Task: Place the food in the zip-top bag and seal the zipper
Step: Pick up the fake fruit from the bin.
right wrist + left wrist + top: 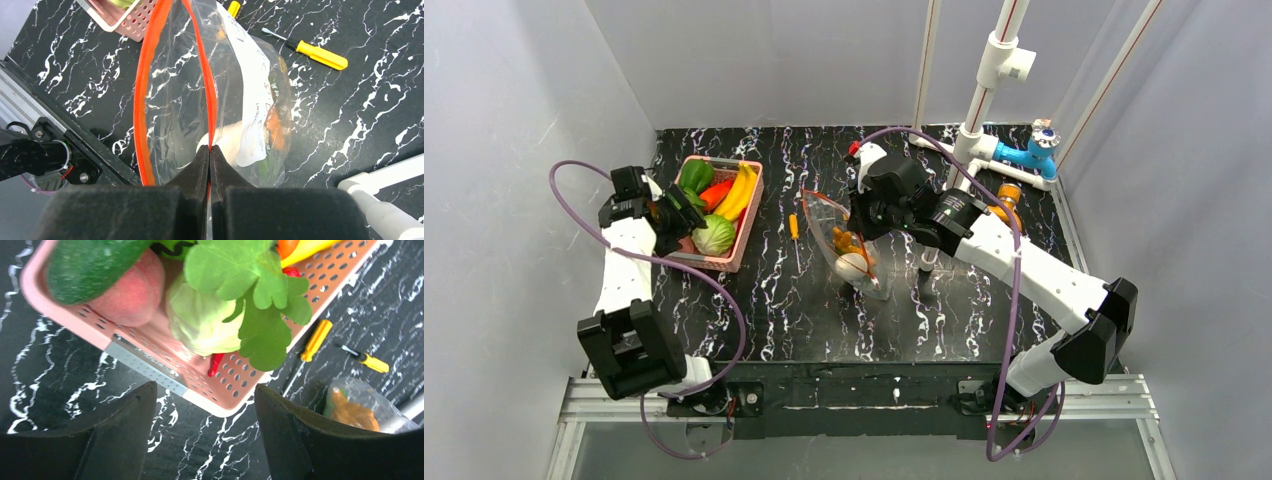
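"What's in front of us?"

"A black marbled worktop (774,310). At the back left sits a pink basket (751,215) holding a yellow banana (739,190), a green pepper (696,175) and a pale cabbage (714,236). The left pincer (686,216) hovers over the basket's left side."

"And in the middle?"

"A clear zip-top bag (872,280), with a white piece (852,265) and an orange-brown piece (844,240) inside. The right pincer (860,225) is at the bag's upper edge. A yellow-handled screwdriver (794,228) lies between basket and bag."

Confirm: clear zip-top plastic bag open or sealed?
Open. On the clear zip-top plastic bag, the orange-red zipper strips bow wide apart; right end effector pinches one.
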`<state>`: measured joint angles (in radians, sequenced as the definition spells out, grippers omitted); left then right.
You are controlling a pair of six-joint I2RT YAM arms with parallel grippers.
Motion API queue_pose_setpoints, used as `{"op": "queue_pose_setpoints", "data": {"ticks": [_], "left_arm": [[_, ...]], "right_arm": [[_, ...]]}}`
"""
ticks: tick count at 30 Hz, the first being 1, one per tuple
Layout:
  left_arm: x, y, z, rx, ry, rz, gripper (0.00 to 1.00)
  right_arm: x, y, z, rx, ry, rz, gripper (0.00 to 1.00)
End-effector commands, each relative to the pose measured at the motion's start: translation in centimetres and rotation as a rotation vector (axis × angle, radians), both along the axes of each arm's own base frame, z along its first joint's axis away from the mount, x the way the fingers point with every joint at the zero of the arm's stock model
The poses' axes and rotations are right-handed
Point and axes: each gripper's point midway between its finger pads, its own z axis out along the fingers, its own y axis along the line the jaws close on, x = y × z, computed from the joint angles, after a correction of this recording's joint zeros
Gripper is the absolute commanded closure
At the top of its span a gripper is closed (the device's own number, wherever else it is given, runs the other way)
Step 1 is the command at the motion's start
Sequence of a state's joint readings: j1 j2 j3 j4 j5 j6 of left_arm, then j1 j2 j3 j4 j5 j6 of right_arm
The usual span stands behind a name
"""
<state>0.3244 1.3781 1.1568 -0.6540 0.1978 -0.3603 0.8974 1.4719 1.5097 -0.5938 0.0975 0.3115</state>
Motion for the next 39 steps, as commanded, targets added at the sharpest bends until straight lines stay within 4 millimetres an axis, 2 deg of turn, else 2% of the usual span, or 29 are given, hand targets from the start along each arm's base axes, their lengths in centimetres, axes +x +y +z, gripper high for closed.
{"op": "queue_pose_setpoints", "data": {"ticks": [1,5,8,13,17,25,31,36,39], "left_arm": [[-0.6,2.7,2.2,0.125,-0.046,0.134,0.33],[-1.3,4.9,2.0,0.219,0.014,0.185,0.41],[-0.7,5.1,1.5,0.223,0.036,0.166,0.52],[0.6,5.6,0.1,0.215,0.097,0.155,0.62],[1.3,5.9,-0.7,0.258,0.133,0.128,0.62],[0.9,6.6,-3.0,0.36,0.268,0.152,0.59],[0.9,6.7,-3.9,0.405,0.329,0.172,0.54],[2.2,6.1,-4.4,0.409,0.335,0.146,0.54],[2.7,5.8,-4.5,0.422,0.338,0.13,0.48]], "right_arm": [[-0.2,0.4,2.2,0.08,-0.046,0.013,0.99],[-0.4,0.5,1.8,0.09,-0.044,0.019,0.99],[-0.6,0.6,1.7,0.105,-0.041,0.026,0.99],[-0.8,1.0,2.0,0.127,-0.036,0.047,0.99],[-1.1,1.2,1.9,0.133,-0.03,0.064,0.99],[-1.1,1.3,1.4,0.129,-0.026,0.069,0.99],[-1.1,1.3,1.4,0.13,-0.028,0.071,0.99],[-1.0,1.4,1.4,0.13,-0.029,0.071,0.99],[-1.0,1.3,1.3,0.13,-0.026,0.069,0.99]]}}
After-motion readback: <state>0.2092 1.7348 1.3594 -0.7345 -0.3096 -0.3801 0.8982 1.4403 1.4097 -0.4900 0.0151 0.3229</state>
